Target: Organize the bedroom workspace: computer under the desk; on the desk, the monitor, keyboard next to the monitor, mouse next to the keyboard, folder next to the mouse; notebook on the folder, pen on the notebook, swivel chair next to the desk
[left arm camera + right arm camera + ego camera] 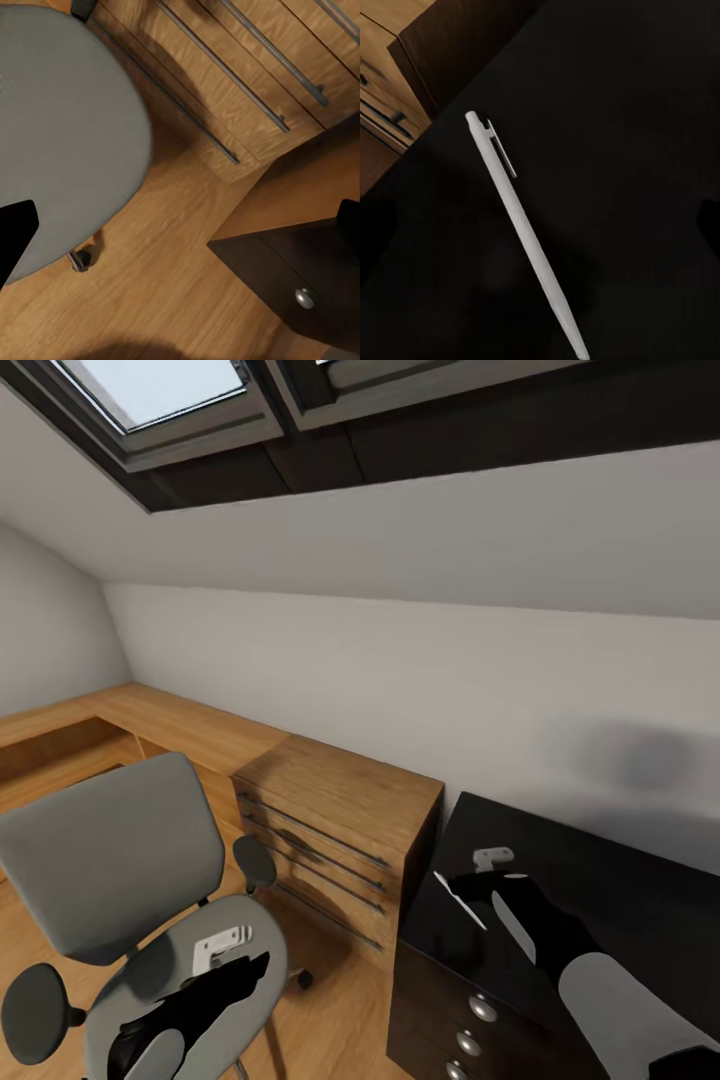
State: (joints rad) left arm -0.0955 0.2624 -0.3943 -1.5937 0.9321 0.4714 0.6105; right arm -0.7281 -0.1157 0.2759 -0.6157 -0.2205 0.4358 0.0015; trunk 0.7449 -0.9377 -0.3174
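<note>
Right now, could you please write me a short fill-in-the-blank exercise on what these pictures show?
1. The white pen lies on the black top of the ____.
2. The swivel chair has a seat and back coloured ____.
3. Between the swivel chair and the desk stands a light ____ dresser.
4. The desk's drawers carry round ____ knobs.

Missing words: desk; grey; wooden; silver

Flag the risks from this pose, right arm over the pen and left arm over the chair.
1. The pen lies flat on the desk near its end by the wooden dresser; a poor pinch could roll it off.
2. The left gripper hangs low over the swivel chair seat; contact may roll it.
</note>
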